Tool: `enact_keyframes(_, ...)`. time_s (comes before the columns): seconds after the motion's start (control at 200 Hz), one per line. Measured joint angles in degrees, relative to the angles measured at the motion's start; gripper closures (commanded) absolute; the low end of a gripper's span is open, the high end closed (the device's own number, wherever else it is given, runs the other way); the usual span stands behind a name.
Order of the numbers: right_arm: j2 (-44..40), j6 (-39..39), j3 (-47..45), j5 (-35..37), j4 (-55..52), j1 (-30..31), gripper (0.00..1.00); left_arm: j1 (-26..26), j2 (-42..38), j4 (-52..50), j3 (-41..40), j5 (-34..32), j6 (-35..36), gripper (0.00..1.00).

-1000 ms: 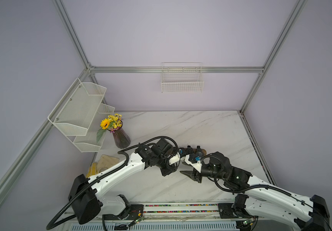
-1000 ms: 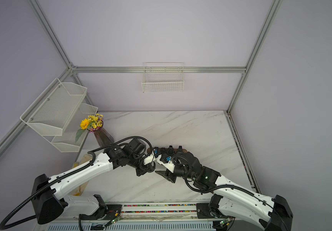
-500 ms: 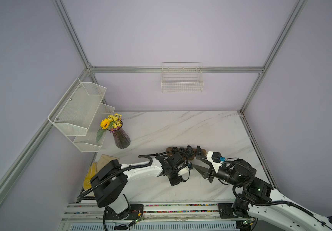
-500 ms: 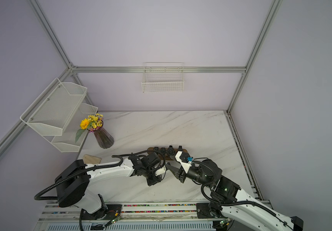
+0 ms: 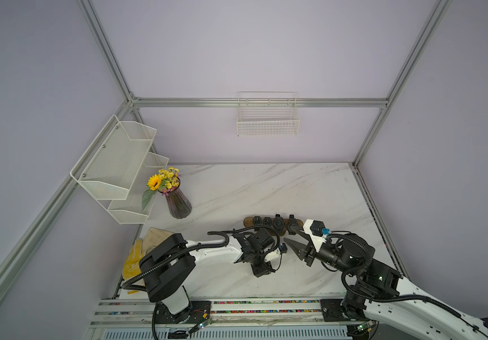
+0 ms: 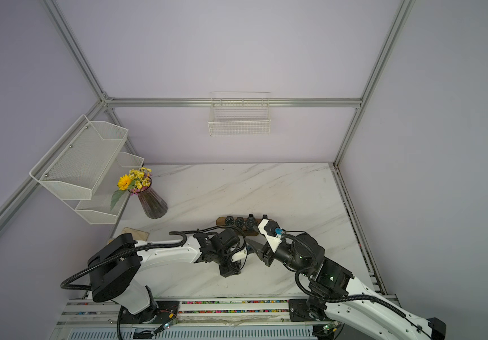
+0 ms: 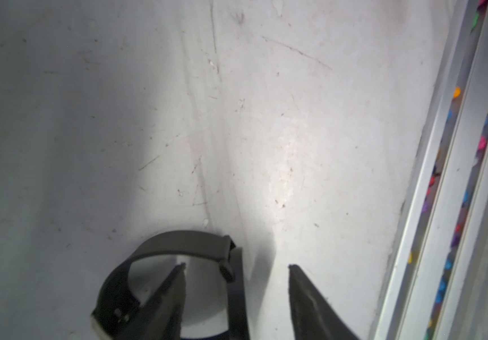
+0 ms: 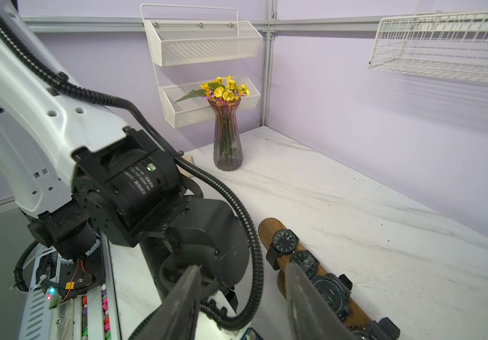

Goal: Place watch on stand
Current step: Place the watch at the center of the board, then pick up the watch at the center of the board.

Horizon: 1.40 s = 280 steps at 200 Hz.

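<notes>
Jaws on my left gripper [image 7: 237, 265] well apart, gripping nothing, but watch [image 7: 178, 243] strap rings one finger; retracting could snag it.

**Left wrist view:** of the watch [image 7: 178, 242] only the dark strap shows, looped round one finger of the left gripper [image 7: 237, 265]. Its face is cut off at the picture's edge.

**A top view:** the stand's [image 6: 222, 220] right end is hidden behind the right arm [image 6: 295, 253].

**Right wrist view:** the stand's [image 8: 269, 232] near end runs out of frame.
</notes>
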Motion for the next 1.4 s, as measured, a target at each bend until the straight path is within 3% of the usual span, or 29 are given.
enact_keyframes(0.095,1.66,0.00,1.79,0.98,-1.75,0.02,0.50,-0.07,-8.57,1.86,-4.79,-2.01,-2.54,0.00)
enact_keyframes(0.24,7.15,-0.04,6.40,0.85,-5.84,0.04,0.50,-0.07,-30.45,6.62,-13.35,-6.95,-8.13,0.00)
enact_keyframes(0.39,17.66,-0.98,11.37,-1.68,-11.23,0.24,0.49,-0.09,-53.57,9.97,-21.53,-19.10,-16.24,0.00)
enact_keyframes(0.585,27.76,-2.80,14.25,-5.86,-19.74,0.81,0.48,1.44,-72.22,5.46,-27.47,-36.15,-28.94,0.00)
enact_keyframes(0.73,38.34,-6.93,21.27,-6.32,-26.34,1.97,0.50,3.52,-76.41,1.33,-27.65,-44.46,-34.82,0.00)
enact_keyframes(0.89,46.97,-11.67,24.20,-7.26,-31.12,3.23,0.50,4.09,-76.41,-0.70,-27.65,-48.76,-36.98,0.00)
enact_keyframes(1.145,56.61,-18.45,25.00,-7.80,-31.74,6.97,0.52,4.52,-77.02,-1.18,-28.24,-52.00,-37.51,0.00)
enact_keyframes(1.4,58.75,-21.86,24.61,-3.91,-30.40,7.28,0.56,4.52,-79.01,-1.53,-29.59,-52.87,-37.51,0.00)
